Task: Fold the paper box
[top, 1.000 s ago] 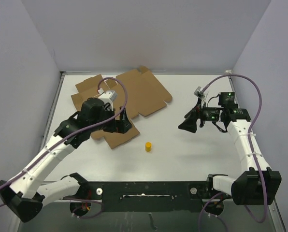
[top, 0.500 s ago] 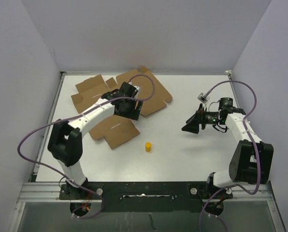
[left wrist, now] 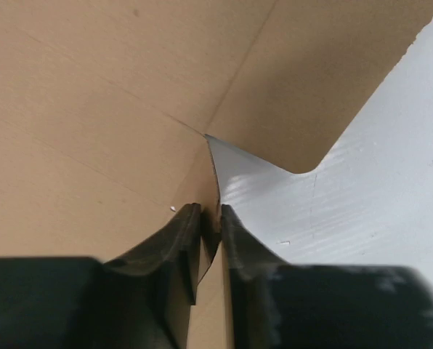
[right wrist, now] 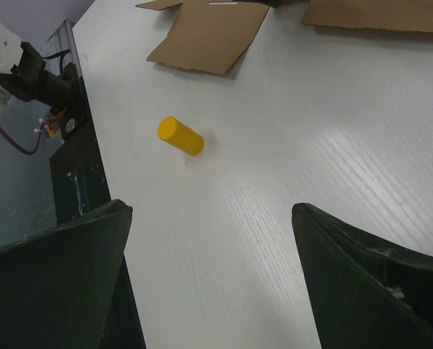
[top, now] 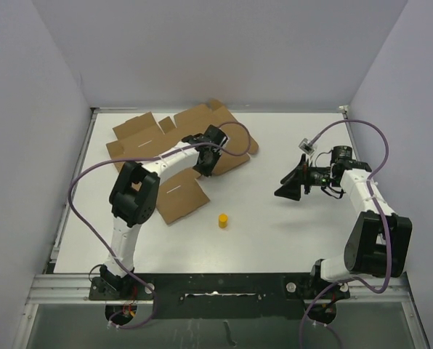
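Since a second ago the left end effector [top: 208,161] has moved from the near-left panel of the paper box [top: 202,127] to the near edge of its right-hand panel, and its fingers have gone from spread to pressed together. In the left wrist view, the left end effector [left wrist: 211,218] pinches a thin cardboard flap of the paper box [left wrist: 93,109], which lies flat beneath and beyond it on the bench [top: 289,240]. The right end effector [top: 289,185] has barely shifted and stays spread wide, well apart from the sheet. The yellow cylinder [top: 222,220] has not moved. It lies ahead of the right end effector [right wrist: 211,211], toward its left finger. From above, the wrist hides the left fingertips, and the right wrist view cuts the cardboard off at the top.
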Robot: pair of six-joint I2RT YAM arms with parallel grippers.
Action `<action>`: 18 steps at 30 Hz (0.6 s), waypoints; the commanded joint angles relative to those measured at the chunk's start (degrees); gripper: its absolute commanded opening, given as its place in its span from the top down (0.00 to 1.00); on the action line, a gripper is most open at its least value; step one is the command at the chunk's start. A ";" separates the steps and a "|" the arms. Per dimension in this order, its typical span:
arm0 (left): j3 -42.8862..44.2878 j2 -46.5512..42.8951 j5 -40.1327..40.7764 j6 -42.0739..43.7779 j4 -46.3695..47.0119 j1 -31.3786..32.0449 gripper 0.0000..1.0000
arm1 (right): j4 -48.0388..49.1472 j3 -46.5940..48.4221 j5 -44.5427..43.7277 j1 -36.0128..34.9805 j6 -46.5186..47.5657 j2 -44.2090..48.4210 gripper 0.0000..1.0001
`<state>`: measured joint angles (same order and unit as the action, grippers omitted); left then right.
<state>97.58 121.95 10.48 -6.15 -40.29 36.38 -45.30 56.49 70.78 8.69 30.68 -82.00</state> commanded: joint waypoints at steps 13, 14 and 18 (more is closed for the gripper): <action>13.00 -1.43 -12.05 16.66 11.91 8.33 1.00 | 10.04 -1.10 -1.61 6.51 -11.07 5.34 0.02; 13.75 -1.11 -13.35 14.91 12.26 8.70 1.00 | 11.90 -1.81 -4.55 7.43 -13.39 5.62 0.02; 15.22 -0.01 -17.27 7.02 15.77 10.10 1.00 | 16.51 -3.10 -11.92 10.79 -20.80 5.21 0.02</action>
<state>109.14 122.39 -1.02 7.42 -30.85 45.84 -37.04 54.54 66.35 16.95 19.94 -77.97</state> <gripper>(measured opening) 0.020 0.980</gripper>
